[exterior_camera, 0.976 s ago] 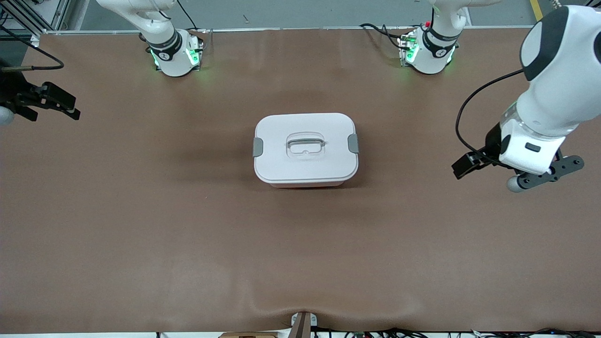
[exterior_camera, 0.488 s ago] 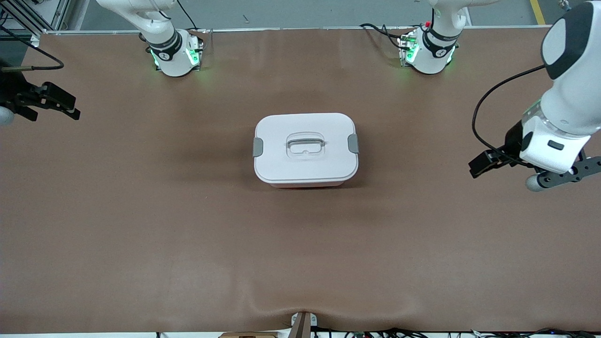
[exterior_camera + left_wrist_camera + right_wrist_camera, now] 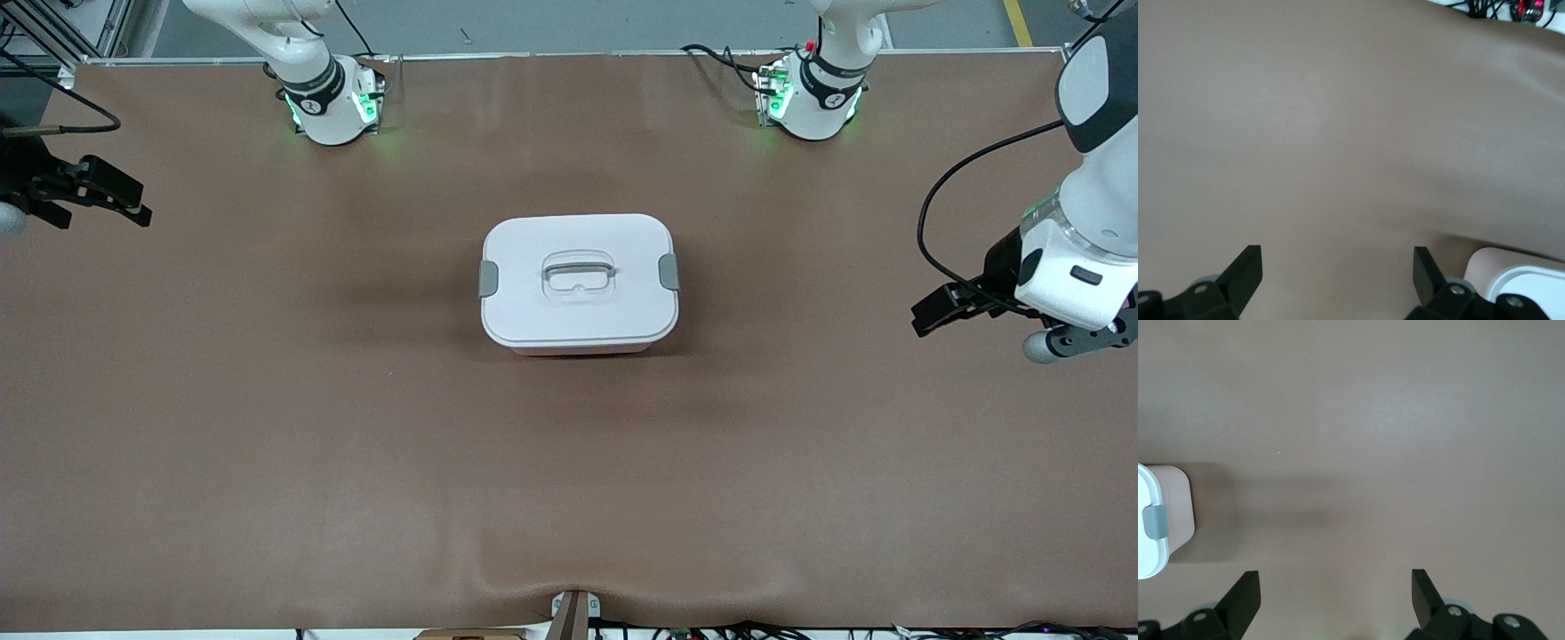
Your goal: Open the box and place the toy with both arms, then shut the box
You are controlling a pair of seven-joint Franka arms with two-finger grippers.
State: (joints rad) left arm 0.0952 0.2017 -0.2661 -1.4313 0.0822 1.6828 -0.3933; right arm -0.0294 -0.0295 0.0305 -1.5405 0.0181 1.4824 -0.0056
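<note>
With claws (image 3: 929, 316) apart, box (image 3: 579, 283) seemingly unhemmed.

The left gripper (image 3: 941, 313) slid away from the box (image 3: 579, 283) toward the left arm's end of the table, fingers spread wide, well apart from the box.

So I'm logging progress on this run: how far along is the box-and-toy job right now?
It looks finished, or close to it. The box sits in the middle of the table with its lid on and both grey latches against its sides. No toy is visible, so whether it is inside cannot be confirmed. Nothing is in hand: the left gripper and right gripper are open and empty over bare table at the table's ends.
</note>
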